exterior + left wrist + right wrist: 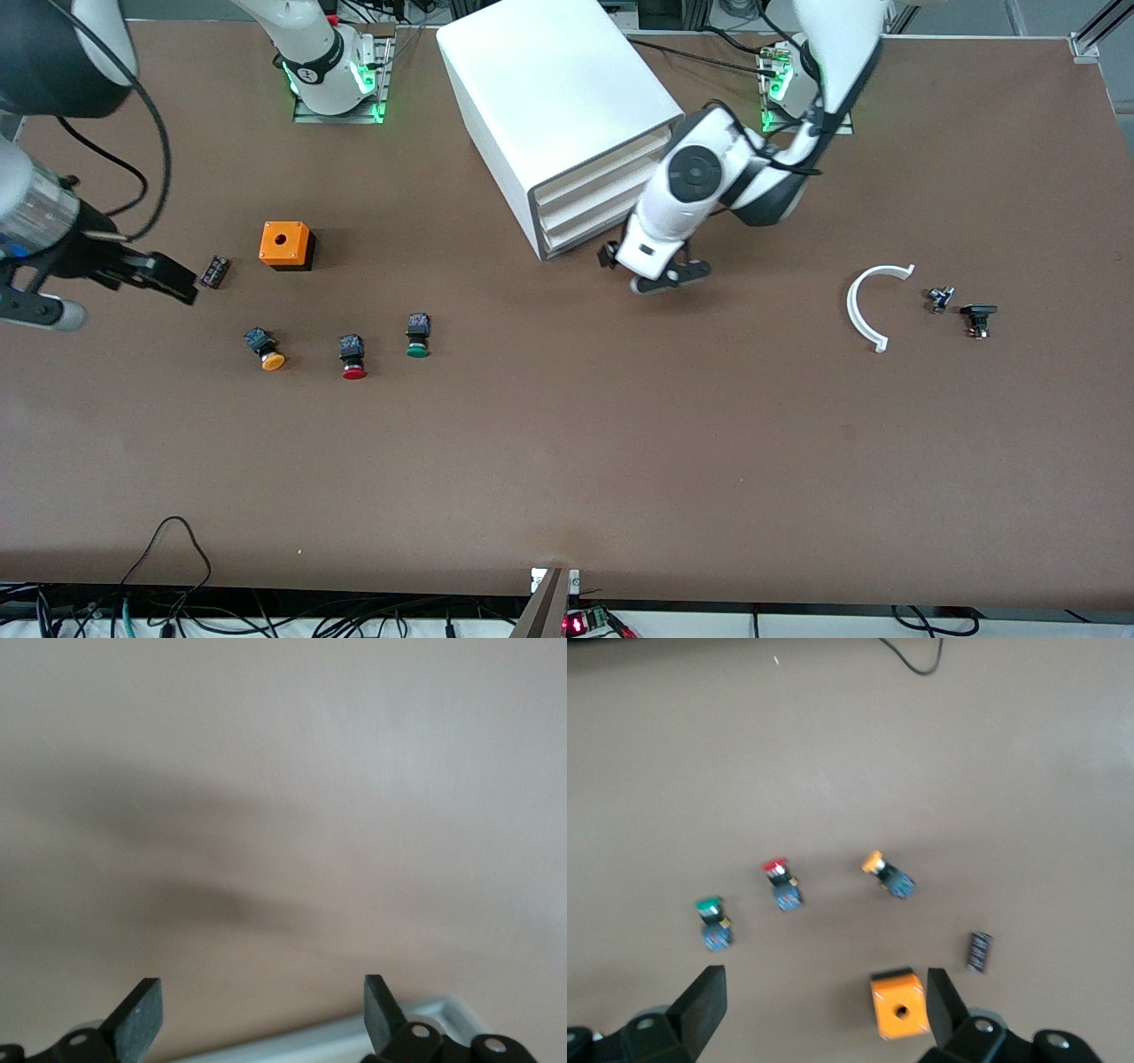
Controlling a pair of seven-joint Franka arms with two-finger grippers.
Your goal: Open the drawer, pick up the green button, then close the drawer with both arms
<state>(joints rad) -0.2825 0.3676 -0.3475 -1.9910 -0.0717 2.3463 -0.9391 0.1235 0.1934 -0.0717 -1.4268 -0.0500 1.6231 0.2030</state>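
Note:
The white cabinet (549,97) stands near the arms' bases, and all three of its drawers are shut. The lowest drawer (580,237) lies just above the table. My left gripper (656,276) hangs open low over the table, right in front of that drawer. In the left wrist view my left gripper (261,1010) holds nothing, and a white edge (354,1041) shows by its fingers. The green button (417,335) (711,921) lies on the table, nearer the front camera than the cabinet. My right gripper (182,285) (824,1010) is open over the table at the right arm's end.
A red-capped button (353,357) and an orange-capped button (266,348) lie in a row with the green one. An orange box (286,245) and a small black striped part (215,270) sit by the right gripper. A white curved piece (873,306) and two small black parts (978,317) lie at the left arm's end.

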